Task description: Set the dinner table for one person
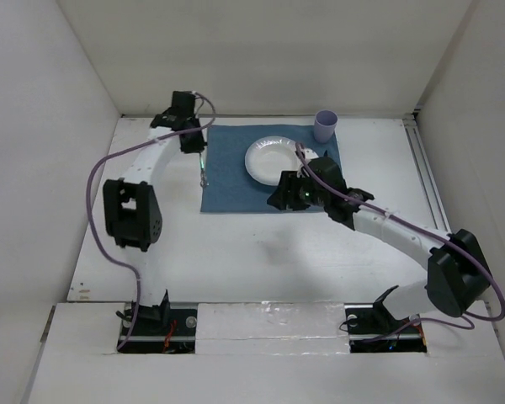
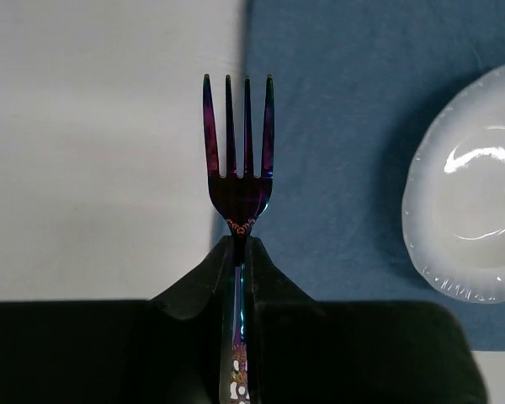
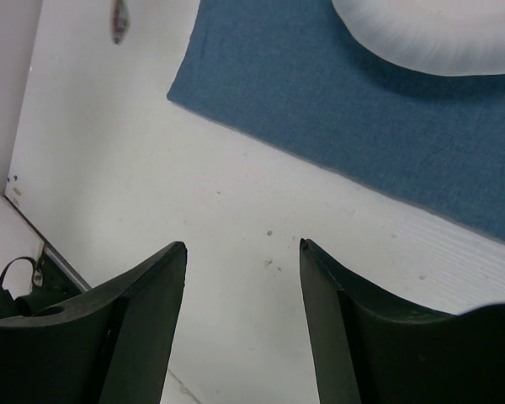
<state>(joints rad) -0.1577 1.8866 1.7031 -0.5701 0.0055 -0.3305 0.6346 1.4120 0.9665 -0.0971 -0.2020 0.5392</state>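
The dinner table (image 1: 261, 248) is a white tabletop with a blue placemat (image 1: 236, 181) at its back middle. A white plate (image 1: 272, 160) lies on the placemat and a lilac cup (image 1: 325, 126) stands at its far right corner. My left gripper (image 1: 199, 156) is shut on the handle of an iridescent purple fork (image 2: 237, 160). The fork's tines point out over the placemat's (image 2: 337, 126) left edge. My right gripper (image 3: 242, 246) is open and empty over bare table (image 3: 151, 185) just in front of the placemat (image 3: 337, 109). It also shows in the top view (image 1: 276, 200).
The plate (image 2: 471, 194) lies to the right of the fork. The plate's rim (image 3: 429, 29) and the fork's end (image 3: 119, 21) show at the top of the right wrist view. White walls enclose the table; a rail runs along its right side (image 1: 425, 168).
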